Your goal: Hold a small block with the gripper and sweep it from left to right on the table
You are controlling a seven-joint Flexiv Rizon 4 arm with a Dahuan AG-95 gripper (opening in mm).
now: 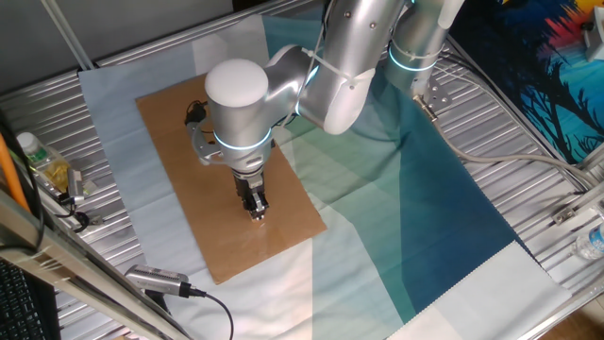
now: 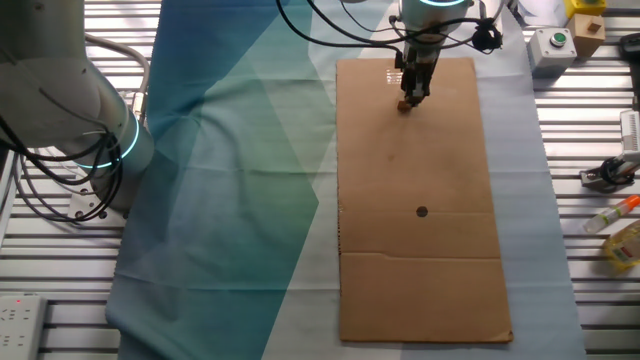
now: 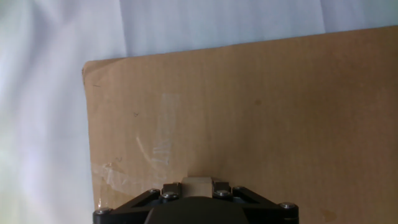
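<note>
The small tan block (image 3: 198, 184) sits between the black fingers of my gripper (image 3: 198, 186), which is shut on it. In one fixed view the gripper (image 1: 257, 213) points down at the brown cardboard sheet (image 1: 189, 142), its tip at or just above the surface midway across the sheet's width. In the other fixed view the gripper (image 2: 410, 100) is over the far end of the cardboard (image 2: 420, 250), with the block (image 2: 406, 106) a small tan spot at its tip. The ribbed metal table (image 1: 528, 142) is draped with pale blue and teal cloth (image 1: 425, 217).
A second silver arm (image 2: 60, 100) stands at the left in the other fixed view. A button box (image 2: 552, 45), tools and a bottle (image 2: 625, 245) lie along the table's right side. A dark dot (image 2: 421, 211) marks the cardboard. A cabled camera (image 1: 156, 280) lies by the front edge.
</note>
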